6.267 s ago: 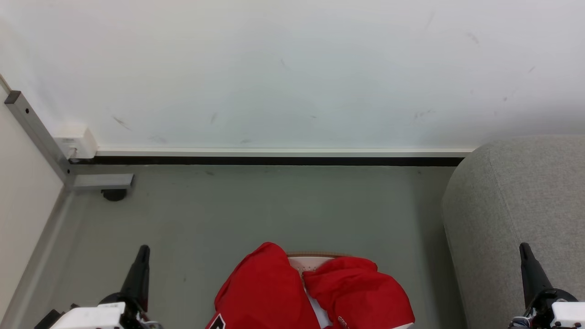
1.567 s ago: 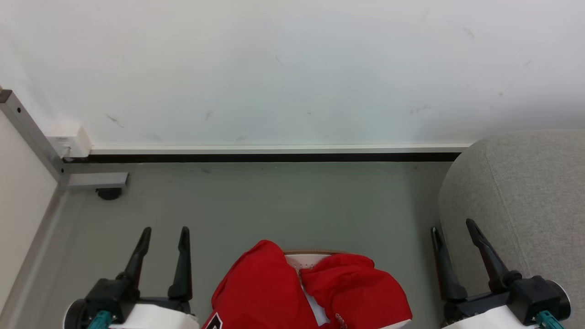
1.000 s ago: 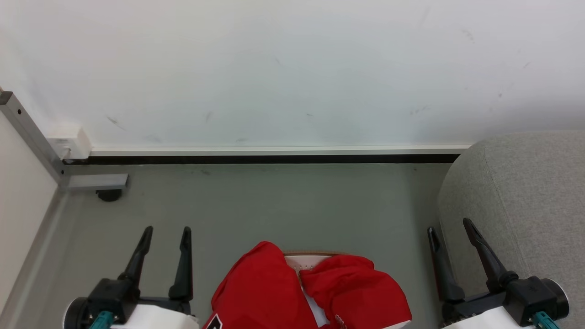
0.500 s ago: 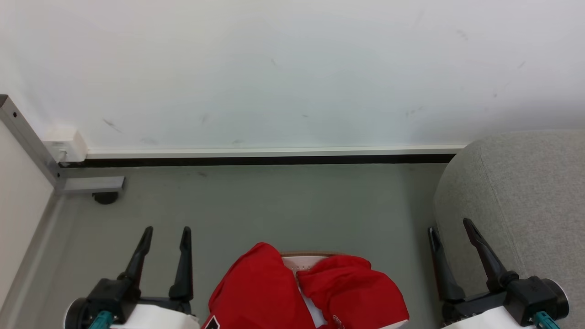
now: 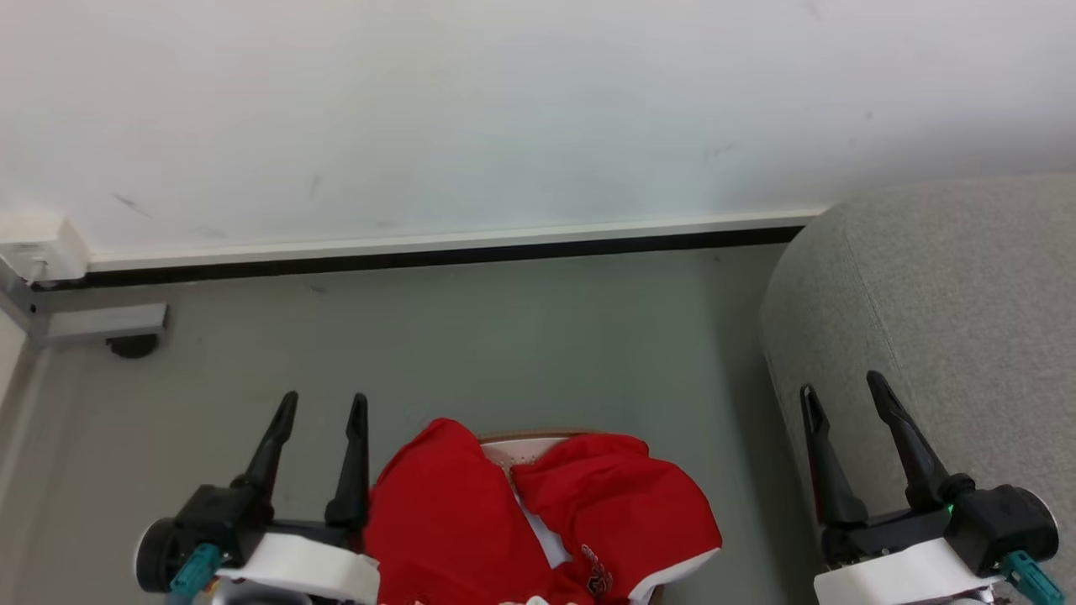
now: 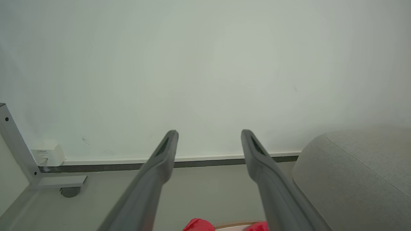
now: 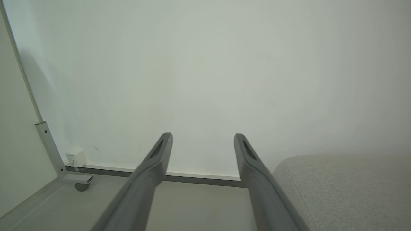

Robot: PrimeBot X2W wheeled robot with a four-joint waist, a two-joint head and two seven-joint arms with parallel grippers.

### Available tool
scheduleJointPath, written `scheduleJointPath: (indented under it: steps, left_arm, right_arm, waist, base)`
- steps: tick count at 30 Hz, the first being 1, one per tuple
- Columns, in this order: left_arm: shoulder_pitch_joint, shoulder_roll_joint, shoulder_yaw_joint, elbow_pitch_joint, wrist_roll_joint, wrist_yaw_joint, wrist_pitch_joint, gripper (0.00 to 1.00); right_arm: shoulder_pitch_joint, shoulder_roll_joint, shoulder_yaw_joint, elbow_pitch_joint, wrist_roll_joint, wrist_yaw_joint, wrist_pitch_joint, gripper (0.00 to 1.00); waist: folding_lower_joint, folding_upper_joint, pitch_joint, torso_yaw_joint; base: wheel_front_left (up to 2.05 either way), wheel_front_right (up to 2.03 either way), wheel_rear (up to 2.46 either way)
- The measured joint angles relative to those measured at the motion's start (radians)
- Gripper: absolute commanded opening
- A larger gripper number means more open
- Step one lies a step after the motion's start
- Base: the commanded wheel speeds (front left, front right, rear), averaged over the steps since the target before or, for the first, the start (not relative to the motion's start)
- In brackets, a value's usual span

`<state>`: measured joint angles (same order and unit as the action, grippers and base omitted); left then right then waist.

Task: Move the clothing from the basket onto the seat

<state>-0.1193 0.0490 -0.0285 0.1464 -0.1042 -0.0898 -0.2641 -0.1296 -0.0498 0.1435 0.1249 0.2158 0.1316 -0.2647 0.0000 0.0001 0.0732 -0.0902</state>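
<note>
Shiny red clothing [image 5: 538,521] with white trim is heaped in the basket [image 5: 521,444], whose brown rim and perforated cream wall peek out behind it at the bottom centre of the head view. The light-grey seat [image 5: 941,319] fills the right side. My left gripper [image 5: 324,406] stands open just left of the heap, nothing between its fingers. At the seat's near-left edge my right gripper [image 5: 843,389] is open and empty as well. In the left wrist view the clothing [image 6: 199,224] shows at the bottom edge between the open fingers [image 6: 160,160], the seat [image 6: 353,176] to the right.
A white wall with a dark skirting strip [image 5: 420,256] runs across the back. A grey metal frame foot with a caster [image 5: 126,323] and a white wall box [image 5: 38,244] sit at the far left. Grey floor [image 5: 504,336] lies between wall and basket.
The whole head picture has shifted: wall and floor slid left and up, the basket and seat show more. Both grippers have opened, about where they were in view.
</note>
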Motion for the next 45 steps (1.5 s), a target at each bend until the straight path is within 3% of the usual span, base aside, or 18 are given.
scheduleJointPath:
  steps: [12,26,36,45]
  left_arm:
    - [-0.147,0.034,-0.059,0.168,0.079,-0.024,0.000,1.00]
    - [-0.406,0.119,-0.236,0.631,0.148,-0.038,0.003,1.00]
    - [-0.614,0.157,-0.421,0.949,0.187,-0.042,0.117,1.00]
    - [-0.759,0.187,-0.558,1.096,0.248,-0.042,0.253,1.00]
  right_arm:
    - [-0.094,0.000,-0.016,-0.053,0.045,0.000,0.000,1.00]
    - [-0.174,0.000,-0.041,-0.099,0.113,0.000,0.000,1.00]
    - [-0.241,0.000,-0.046,-0.146,0.165,0.000,0.000,1.00]
    - [-0.262,0.000,-0.048,-0.154,0.198,0.000,0.000,1.00]
  waist:
    - [0.0001,0.0000,0.157,-0.094]
    - [0.0002,0.0000,0.366,-0.202]
    - [0.0001,0.0000,0.529,-0.259]
    - [0.0002,0.0000,0.665,-0.309]
  base:
    - [0.00,0.00,0.00]
    - [0.00,0.00,0.00]
    - [0.00,0.00,0.00]
    - [0.00,0.00,0.00]
